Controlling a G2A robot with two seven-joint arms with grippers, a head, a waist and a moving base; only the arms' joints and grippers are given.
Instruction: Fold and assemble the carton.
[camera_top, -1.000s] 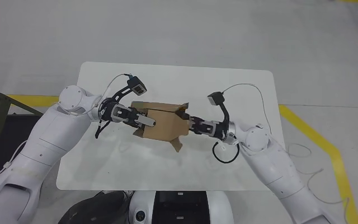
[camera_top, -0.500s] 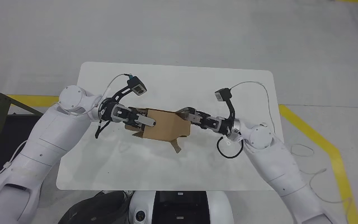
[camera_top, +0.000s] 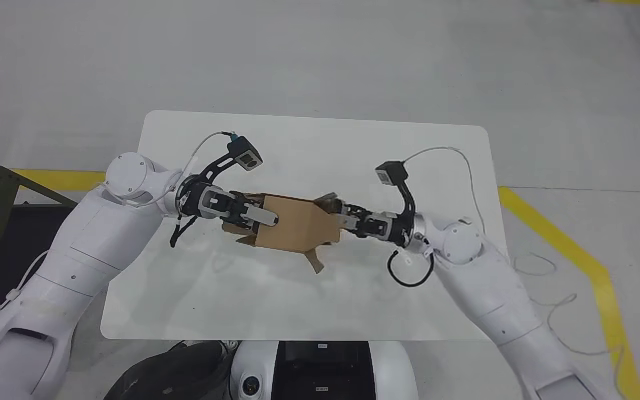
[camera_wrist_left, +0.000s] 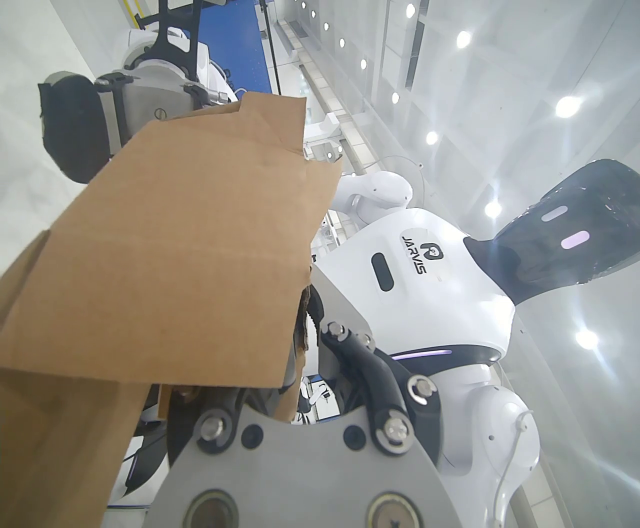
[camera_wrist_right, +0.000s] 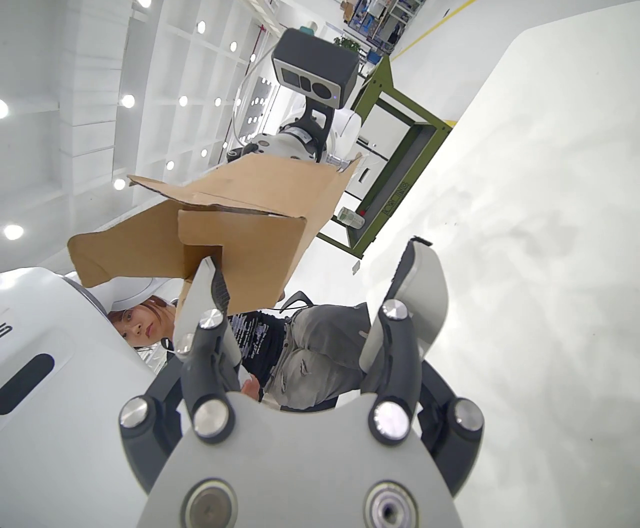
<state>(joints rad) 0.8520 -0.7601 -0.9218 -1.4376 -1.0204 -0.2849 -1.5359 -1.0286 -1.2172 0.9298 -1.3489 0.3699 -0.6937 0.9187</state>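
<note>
— Where was the carton (camera_top: 295, 225)?

— Over the middle of the white surface (camera_top: 420, 150), lying lengthwise between the two arms. It was only partly folded, and a loose flap (camera_top: 318, 258) hung from its edge on the robot's side.

— Which arm had hold of it?

— The left gripper (camera_top: 258, 214). Its jaws were clamped on the carton's left end, and in the left wrist view a broad brown panel ran right across them.

— And the right gripper (camera_wrist_right: 312, 252)?

— It was at the opposite end with its jaws spread wide, gripping nothing. In the right wrist view one jaw lay against the carton's near corner, while the other stood apart from the cardboard with the surface behind it.

— Was that end closed up?

— No, its flaps stood open and unjoined.
</note>
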